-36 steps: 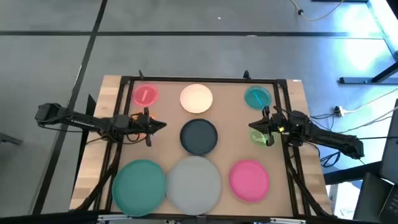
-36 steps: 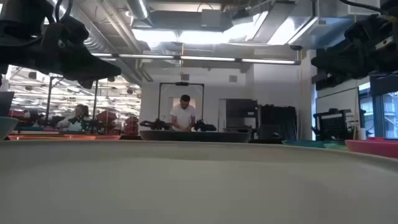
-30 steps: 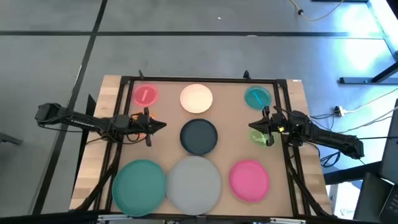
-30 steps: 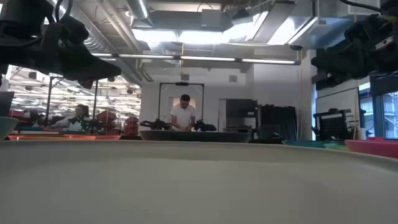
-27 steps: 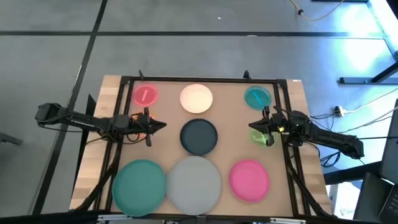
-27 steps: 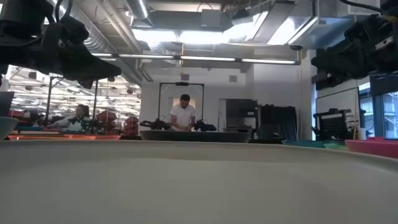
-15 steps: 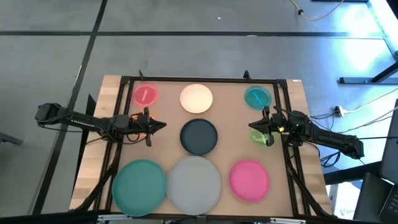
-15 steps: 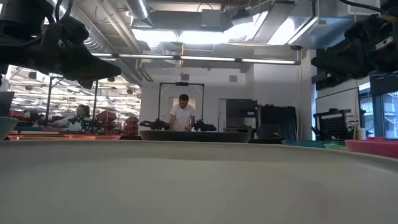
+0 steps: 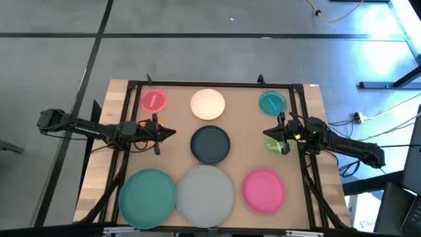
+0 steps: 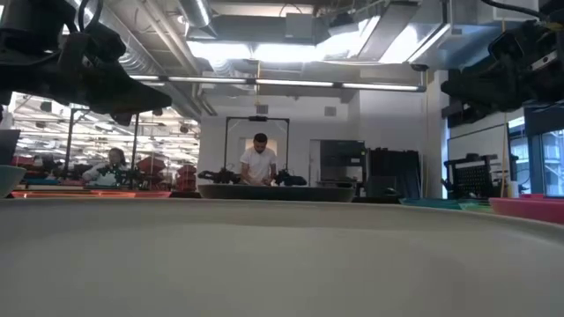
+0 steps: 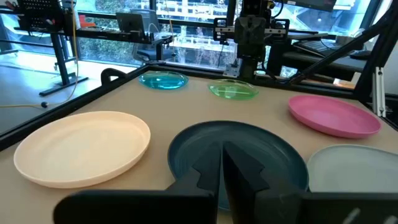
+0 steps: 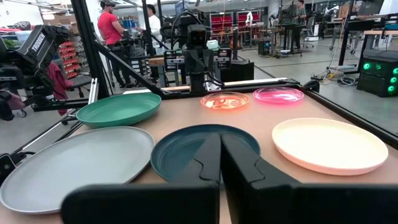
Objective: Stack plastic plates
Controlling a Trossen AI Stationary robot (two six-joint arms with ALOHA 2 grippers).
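Plates lie flat on the table in the high view: small pink plate [image 9: 154, 100], cream plate [image 9: 208, 104] and blue plate [image 9: 272, 103] along the far side, dark grey plate [image 9: 210, 144] in the middle, teal plate [image 9: 150, 191], grey plate [image 9: 206, 193] and large pink plate [image 9: 264, 190] along the near side. A small green plate [image 9: 276, 145] lies under my right gripper [image 9: 266, 134]. A small orange plate [image 12: 225, 100] lies under my left gripper [image 9: 172, 132]. Both grippers are shut, raised above the table and pointing at the dark grey plate from either side.
A black frame [image 9: 210, 84] runs around the wooden table top. The grey plate's rim [image 10: 282, 255] fills the foreground of the low view. People [image 10: 259, 163] stand in the room beyond the far edge. A tan mat shows between the plates.
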